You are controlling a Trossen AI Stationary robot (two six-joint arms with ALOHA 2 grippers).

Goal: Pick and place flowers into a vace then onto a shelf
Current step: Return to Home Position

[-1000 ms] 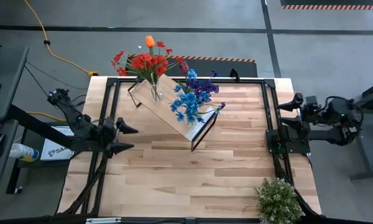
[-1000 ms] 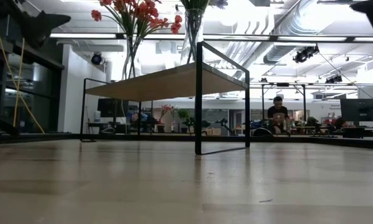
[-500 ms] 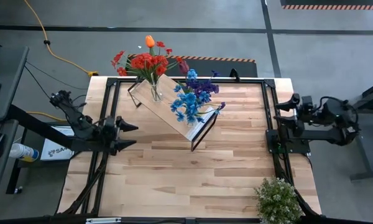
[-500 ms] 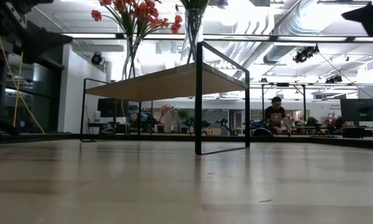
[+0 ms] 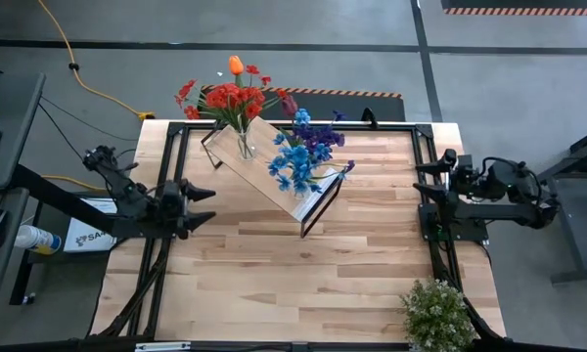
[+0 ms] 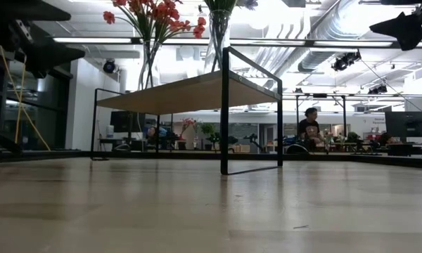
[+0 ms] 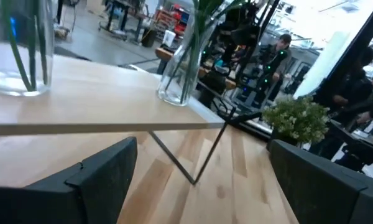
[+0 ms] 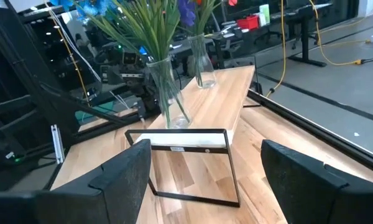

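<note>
The shelf is standing slantwise on the far middle of the desk and is carrying two clear vases, both upright. The left vase, at the shelf's far-left end, is holding the red flowers, with an orange tulip rising above them. The right vase, toward the shelf's other end, is holding the blue and purple flowers. The left gripper is hanging over the desk's left edge, well apart from the shelf; its fingers are spread wide and gripping nothing. The right gripper is hanging at the desk's right edge, facing the shelf from well away, its fingers likewise spread and empty. A bushy pale plant is sitting at the near right corner of the desk. Far behind the desk, a person is showing in the room.
</note>
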